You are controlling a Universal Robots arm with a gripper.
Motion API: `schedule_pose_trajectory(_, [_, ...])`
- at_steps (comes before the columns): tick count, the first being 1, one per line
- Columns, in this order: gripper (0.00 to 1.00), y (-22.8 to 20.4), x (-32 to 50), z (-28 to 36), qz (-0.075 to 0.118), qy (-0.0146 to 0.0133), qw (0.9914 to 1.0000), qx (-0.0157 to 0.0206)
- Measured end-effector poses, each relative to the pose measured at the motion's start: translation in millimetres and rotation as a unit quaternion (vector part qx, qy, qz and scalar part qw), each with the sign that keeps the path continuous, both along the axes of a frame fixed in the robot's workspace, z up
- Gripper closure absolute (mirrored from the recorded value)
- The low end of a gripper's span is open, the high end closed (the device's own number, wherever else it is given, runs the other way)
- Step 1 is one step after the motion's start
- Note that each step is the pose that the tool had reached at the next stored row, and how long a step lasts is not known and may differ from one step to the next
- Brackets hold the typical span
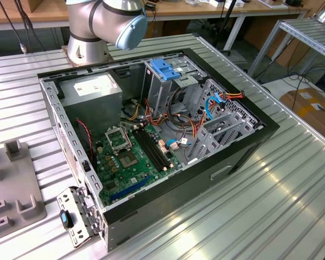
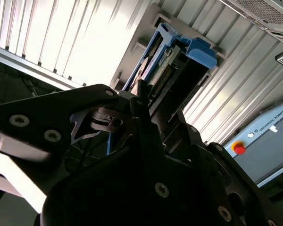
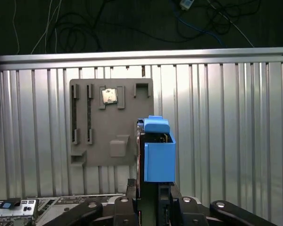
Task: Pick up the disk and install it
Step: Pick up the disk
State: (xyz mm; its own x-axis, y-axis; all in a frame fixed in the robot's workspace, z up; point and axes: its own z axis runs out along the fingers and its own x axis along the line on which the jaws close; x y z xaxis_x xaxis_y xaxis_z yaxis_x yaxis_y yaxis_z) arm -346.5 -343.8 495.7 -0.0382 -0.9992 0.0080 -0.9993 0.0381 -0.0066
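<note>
Blue-railed and silver, the disk (image 3: 153,141) stands on edge, pinched between the fingers of my gripper (image 3: 150,188) in both wrist views. Beyond it I see the grey holder plate (image 3: 111,141) on the ribbed table (image 3: 226,132). The open computer case (image 1: 249,142) fills centre frame in the exterior view.

place: robotics lab-workshop | beyond the fingers (image 3: 132,188): ribbed aluminium workbench (image 3: 226,132), black cables (image 3: 85,28) trailing on dark floor | elsewhere: opened black desktop computer case (image 1: 222,157), grey-and-blue robot arm base (image 1: 105,24), grey teach pendant with red button (image 2: 259,141), wooden benches (image 1: 21,15)
</note>
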Motion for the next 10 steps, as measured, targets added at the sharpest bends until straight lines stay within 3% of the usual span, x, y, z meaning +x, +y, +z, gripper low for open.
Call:
schedule_pose_trajectory(4, [0.65,0.0,12.4,0.0,0.000,0.0000,1.00000,0.0000])
schedule_pose_trajectory(10, [0.65,0.0,38.3,0.0,0.000,0.0000,1.00000,0.0000])
